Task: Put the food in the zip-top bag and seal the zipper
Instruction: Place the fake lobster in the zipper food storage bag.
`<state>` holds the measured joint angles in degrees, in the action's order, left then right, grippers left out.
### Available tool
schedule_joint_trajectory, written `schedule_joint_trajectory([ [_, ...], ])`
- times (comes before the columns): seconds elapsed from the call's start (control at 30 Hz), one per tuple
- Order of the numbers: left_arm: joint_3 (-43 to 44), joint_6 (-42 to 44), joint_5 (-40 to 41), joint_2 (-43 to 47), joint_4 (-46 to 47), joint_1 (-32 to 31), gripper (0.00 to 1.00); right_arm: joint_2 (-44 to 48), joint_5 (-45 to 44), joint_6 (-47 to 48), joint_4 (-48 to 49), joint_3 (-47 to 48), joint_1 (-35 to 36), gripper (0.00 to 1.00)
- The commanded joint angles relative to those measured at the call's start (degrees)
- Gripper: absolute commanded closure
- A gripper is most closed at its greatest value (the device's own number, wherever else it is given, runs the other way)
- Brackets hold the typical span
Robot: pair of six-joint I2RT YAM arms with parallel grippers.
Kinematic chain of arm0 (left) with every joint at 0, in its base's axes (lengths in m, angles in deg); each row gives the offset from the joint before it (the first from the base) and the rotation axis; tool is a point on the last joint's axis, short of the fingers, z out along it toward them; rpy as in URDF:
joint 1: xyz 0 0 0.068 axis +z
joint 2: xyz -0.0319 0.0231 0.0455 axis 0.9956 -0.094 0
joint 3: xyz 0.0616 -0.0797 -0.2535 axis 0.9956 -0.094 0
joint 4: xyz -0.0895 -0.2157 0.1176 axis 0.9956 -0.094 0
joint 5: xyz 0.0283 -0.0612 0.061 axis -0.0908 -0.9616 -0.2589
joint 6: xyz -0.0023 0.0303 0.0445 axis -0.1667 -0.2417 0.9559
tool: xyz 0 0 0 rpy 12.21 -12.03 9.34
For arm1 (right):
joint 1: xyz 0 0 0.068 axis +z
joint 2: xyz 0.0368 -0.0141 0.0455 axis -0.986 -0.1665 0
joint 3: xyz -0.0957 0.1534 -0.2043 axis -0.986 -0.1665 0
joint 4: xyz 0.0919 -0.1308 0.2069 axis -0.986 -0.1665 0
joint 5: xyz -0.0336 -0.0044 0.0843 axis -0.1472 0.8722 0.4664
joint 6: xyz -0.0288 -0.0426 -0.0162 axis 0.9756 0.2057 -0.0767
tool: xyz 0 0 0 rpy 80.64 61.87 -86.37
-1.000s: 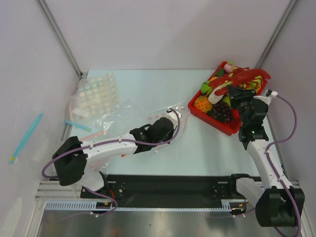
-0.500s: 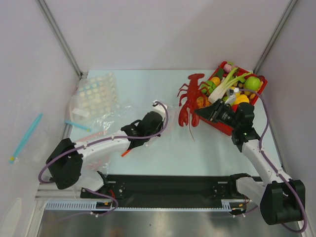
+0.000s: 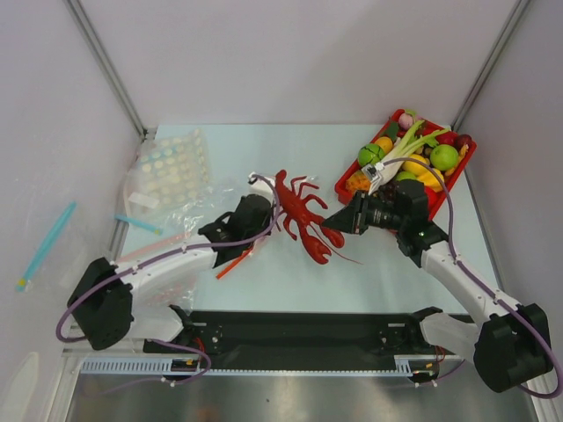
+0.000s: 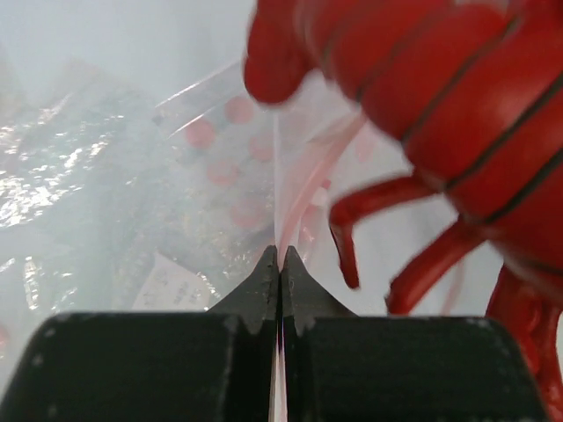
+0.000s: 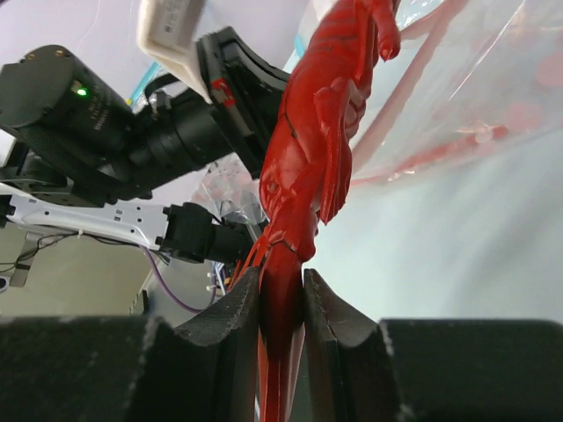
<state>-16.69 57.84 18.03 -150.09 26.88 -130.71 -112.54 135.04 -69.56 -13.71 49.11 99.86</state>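
My right gripper [image 3: 337,220] is shut on one end of the long red crayfish [image 3: 303,221] and holds it above the table, its other end next to my left gripper [image 3: 264,204]. In the right wrist view the jaws [image 5: 281,277] clamp the crayfish [image 5: 321,141]. My left gripper [image 4: 281,255] is shut on the edge of the clear zip-top bag [image 4: 176,176], pinching its pale pink-red zipper [image 4: 279,198]. The crayfish [image 4: 440,79] hangs close above the bag's mouth. The bag [image 5: 493,79] also shows behind the crayfish. The grape bunch is hidden.
A red basket [image 3: 345,188] of toy foods stands at the back right, partly behind my right arm. A clear bag printed with pastel dots [image 3: 171,171] and a blue strip [image 3: 136,223] lie at the left. A teal stick [image 3: 46,244] lies outside the table's left edge.
My right gripper lifted the crayfish out of the basket and carried it left to my left gripper. My left gripper drew back to the left with the bag edge.
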Motion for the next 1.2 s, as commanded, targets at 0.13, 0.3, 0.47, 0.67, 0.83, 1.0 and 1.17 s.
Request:
schedule_joint_trajectory([
  [0.13, -4.42, 1.16, 13.19, 15.95, 2.87, -0.03, 1.00, 2.16, 0.78, 1.52, 1.74, 1.89, 0.42, 1.00],
  [0.3, -6.29, 3.45, 14.08, 16.51, 6.30, -0.65, 1.00, 1.73, 5.08, -0.85, 4.28, 1.72, 0.51, 1.00],
  [0.47, -4.88, 2.57, 13.47, 10.63, 6.39, -0.65, 1.00, 2.08, 6.50, -1.03, 4.47, 1.89, 0.60, 1.00],
  [0.67, -2.95, 0.99, 9.34, 5.87, 6.13, 0.49, 1.00, 7.17, 4.92, -0.86, 4.47, 0.93, -0.45, 1.00],
  [0.83, -2.59, -0.86, 7.85, 3.76, 5.16, 3.91, 1.00, 6.13, 7.19, 0.11, 0.60, 2.24, -0.37, 1.00],
  [1.0, -3.29, -2.97, 4.24, 4.20, 5.16, 7.08, 1.00, 2.70, 8.60, 1.51, -2.03, 3.38, 1.56, 1.00],
  [1.17, -4.44, -3.23, 4.06, 6.04, 5.78, 7.26, 1.00, 0.32, 9.21, 1.43, -3.27, 4.09, 2.27, 1.00],
])
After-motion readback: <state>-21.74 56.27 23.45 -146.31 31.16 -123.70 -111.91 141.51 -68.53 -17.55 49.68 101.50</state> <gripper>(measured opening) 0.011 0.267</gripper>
